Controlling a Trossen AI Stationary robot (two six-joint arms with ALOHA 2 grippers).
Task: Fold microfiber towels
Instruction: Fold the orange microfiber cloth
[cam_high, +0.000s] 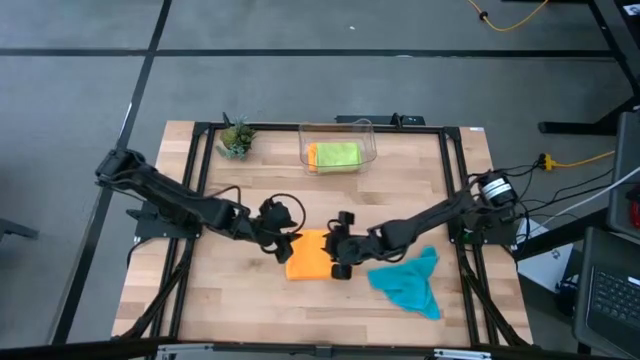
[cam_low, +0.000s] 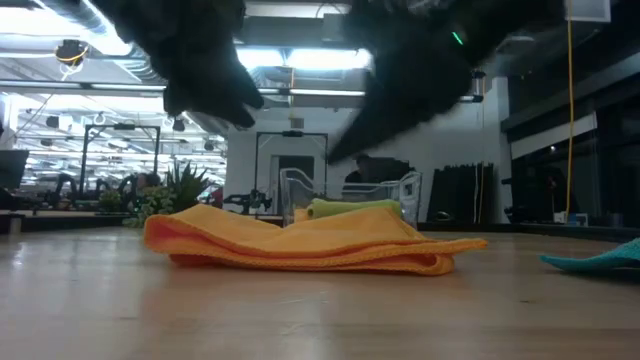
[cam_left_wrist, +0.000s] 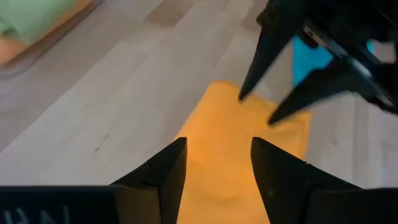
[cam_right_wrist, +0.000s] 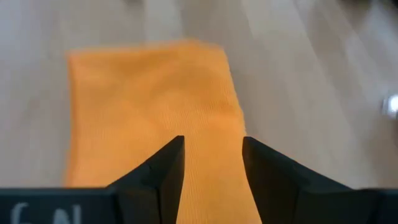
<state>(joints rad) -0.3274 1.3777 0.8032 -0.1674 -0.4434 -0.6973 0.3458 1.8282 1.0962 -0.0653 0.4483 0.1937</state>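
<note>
While folded flat near the front middle of the wooden table, between both arms, orange towel looks soft, light and limp, likely to sag and slip open unless pinched through all layers at a corner or along the folded edge. Left gripper hovering over its left edge and right gripper over its right edge, each with fingers parted and grasping nothing. Teal towel crumpled just right of it, 1 lime green towel already in the clear bin at the back beside the small plant.
</note>
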